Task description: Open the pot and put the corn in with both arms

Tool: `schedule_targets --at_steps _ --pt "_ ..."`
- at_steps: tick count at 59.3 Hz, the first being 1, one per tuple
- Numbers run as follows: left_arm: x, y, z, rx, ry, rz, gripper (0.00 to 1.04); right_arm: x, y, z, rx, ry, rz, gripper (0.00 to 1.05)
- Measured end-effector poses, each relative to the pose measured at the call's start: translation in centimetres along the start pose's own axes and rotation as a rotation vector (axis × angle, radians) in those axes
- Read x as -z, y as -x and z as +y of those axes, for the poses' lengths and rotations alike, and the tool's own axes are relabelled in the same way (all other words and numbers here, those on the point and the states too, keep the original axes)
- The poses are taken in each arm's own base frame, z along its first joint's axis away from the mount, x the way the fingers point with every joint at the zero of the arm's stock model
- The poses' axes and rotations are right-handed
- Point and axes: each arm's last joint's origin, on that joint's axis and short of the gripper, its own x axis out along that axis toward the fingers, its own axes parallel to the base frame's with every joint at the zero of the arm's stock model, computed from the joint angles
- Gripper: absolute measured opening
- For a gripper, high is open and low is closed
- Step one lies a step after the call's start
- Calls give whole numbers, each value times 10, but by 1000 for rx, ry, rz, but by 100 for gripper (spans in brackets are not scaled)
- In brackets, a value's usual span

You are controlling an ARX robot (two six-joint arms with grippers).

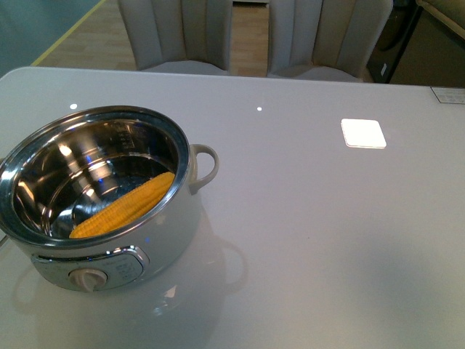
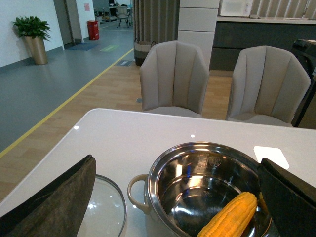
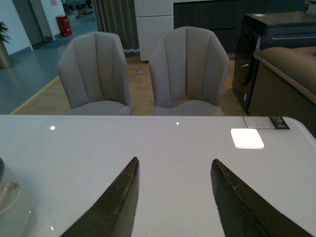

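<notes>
The cream-white pot [image 1: 178, 218] stands open at the front left of the white table, its steel bowl holding corn. The yellow corn [image 1: 125, 205] lies slanted inside the bowl against its wall. It also shows in the left wrist view [image 2: 229, 217] inside the pot [image 2: 197, 173]. The glass lid [image 2: 103, 205] lies flat on the table beside the pot's handle. My left gripper [image 2: 175, 160] is open, wide apart above the pot and lid, holding nothing. My right gripper [image 3: 174, 160] is nearly closed and empty over bare table. Neither arm shows in the front view.
Two beige chairs [image 1: 174, 33] stand behind the table's far edge. A bright white square reflection [image 1: 363, 133] lies on the table at the right. A small label [image 1: 448, 95] sits at the far right corner. The pot's side handle [image 3: 10, 195] shows at the right wrist view's edge.
</notes>
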Motion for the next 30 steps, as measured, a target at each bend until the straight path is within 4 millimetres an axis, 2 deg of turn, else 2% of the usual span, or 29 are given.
schedule_targets --at_steps 4,15,30 --pt "0 0 0 0 0 0 98 -3 4 -2 -1 5 -15 2" --pt "0 0 0 0 0 0 98 -8 12 -15 6 11 -27 2" --pt "0 0 0 0 0 0 98 -10 22 -15 3 12 -38 2"
